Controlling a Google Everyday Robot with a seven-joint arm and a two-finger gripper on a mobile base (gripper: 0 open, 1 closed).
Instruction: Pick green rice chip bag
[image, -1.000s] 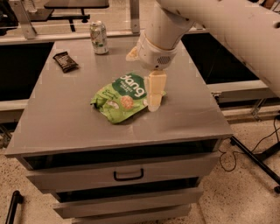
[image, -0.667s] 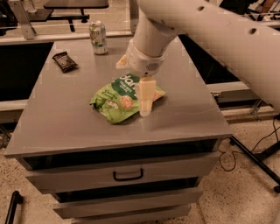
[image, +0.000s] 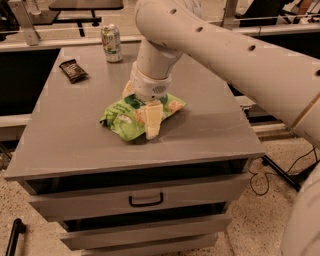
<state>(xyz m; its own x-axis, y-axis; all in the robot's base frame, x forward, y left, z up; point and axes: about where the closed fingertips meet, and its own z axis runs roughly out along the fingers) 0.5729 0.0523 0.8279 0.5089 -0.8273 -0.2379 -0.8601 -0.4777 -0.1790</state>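
The green rice chip bag (image: 121, 121), a crinkly light-green pouch with pictures of round chips, lies near the middle of the grey cabinet top (image: 205, 117). My gripper (image: 141, 106) comes down on it from above at the end of the large white arm. Its fingers stand apart, straddling the bag. The near cream finger (image: 152, 121) hangs over the bag's front side, its tip close to the tabletop. The far finger shows only as a cream edge behind the bag. The wrist hides the bag's middle and its dark-green patch.
A pale green drink can (image: 111, 43) stands at the back of the top. A small dark brown wrapped bar (image: 73, 70) lies at the back left. Drawers with a black handle (image: 146, 200) face me below the top. Cables lie on the floor at the right.
The gripper has moved left and down, from beside the bag's right edge to over the bag with its fingers on both sides. The bag has hardly shifted.
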